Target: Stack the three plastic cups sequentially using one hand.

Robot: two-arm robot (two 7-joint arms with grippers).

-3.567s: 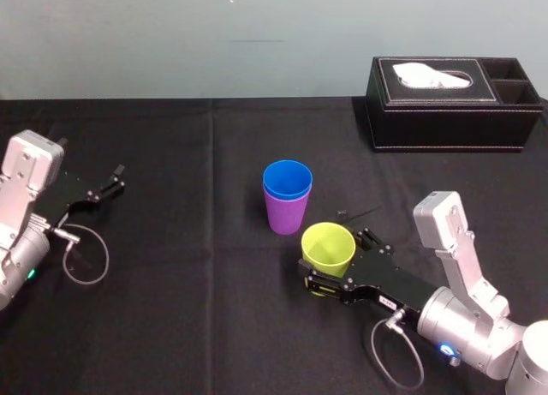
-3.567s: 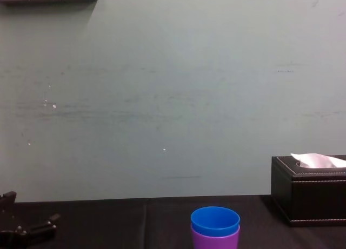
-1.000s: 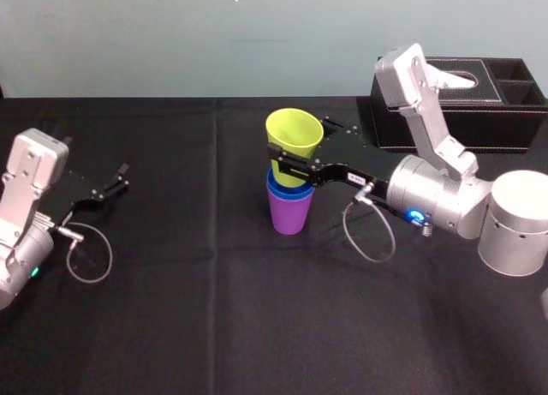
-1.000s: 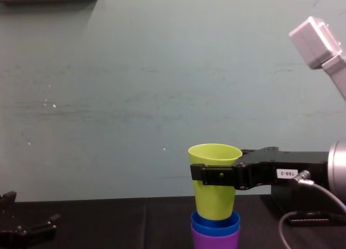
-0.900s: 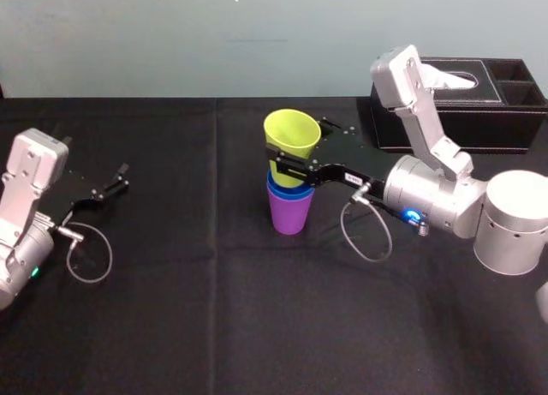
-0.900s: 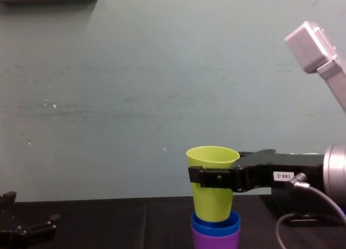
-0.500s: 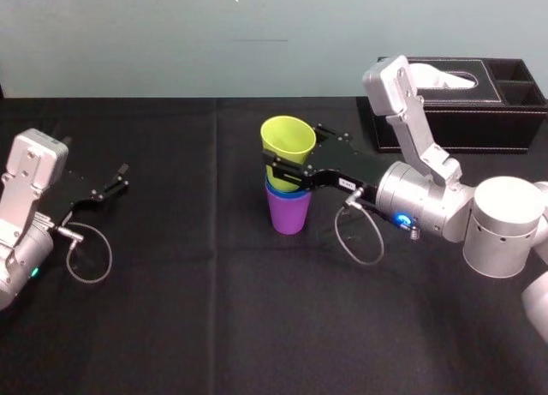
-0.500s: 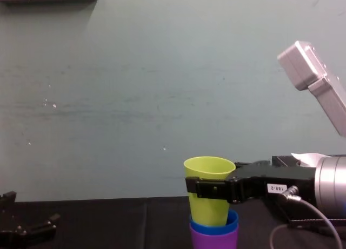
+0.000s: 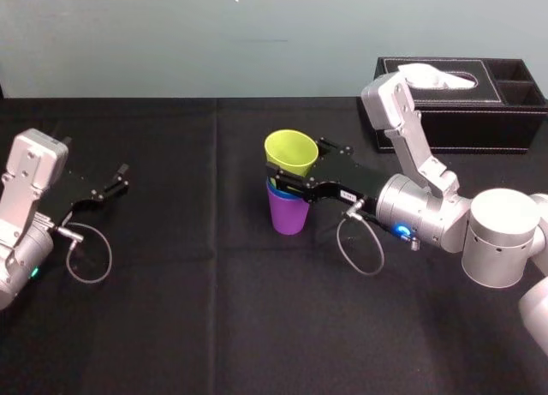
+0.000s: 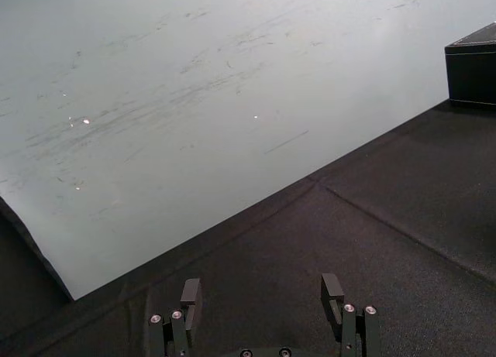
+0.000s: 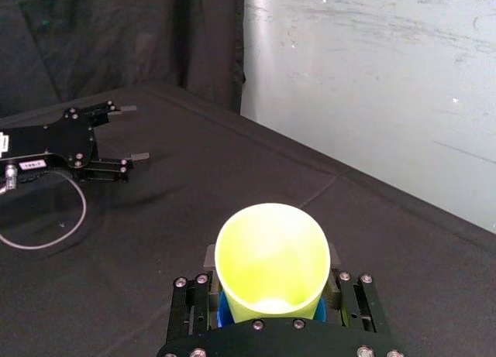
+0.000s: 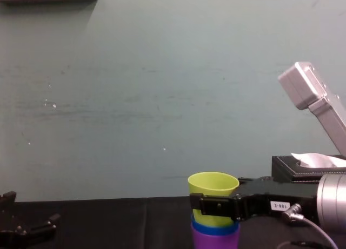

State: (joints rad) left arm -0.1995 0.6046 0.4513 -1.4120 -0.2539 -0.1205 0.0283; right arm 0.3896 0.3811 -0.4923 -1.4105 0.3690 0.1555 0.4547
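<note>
Fingers (image 12: 213, 204) on your right gripper (image 9: 291, 179) are clamped round the yellow-green cup (image 9: 289, 151), and compared with half a second back it's dropped a good bit. Now it sits partway down inside the blue cup (image 12: 206, 228), which is nested in the purple cup (image 9: 287, 217) mid-desk (image 9: 214, 309). So I'd say the stacking's basically done, you just need to lower it a bit more and let go. Left gripper (image 9: 120, 179) is parked at the desk's left, fingers apart.

A lab test bench is suggested — a table (image 9: 214, 326) draped wholly in black is set against a bare, scuffed wall (image 12: 162, 98).
</note>
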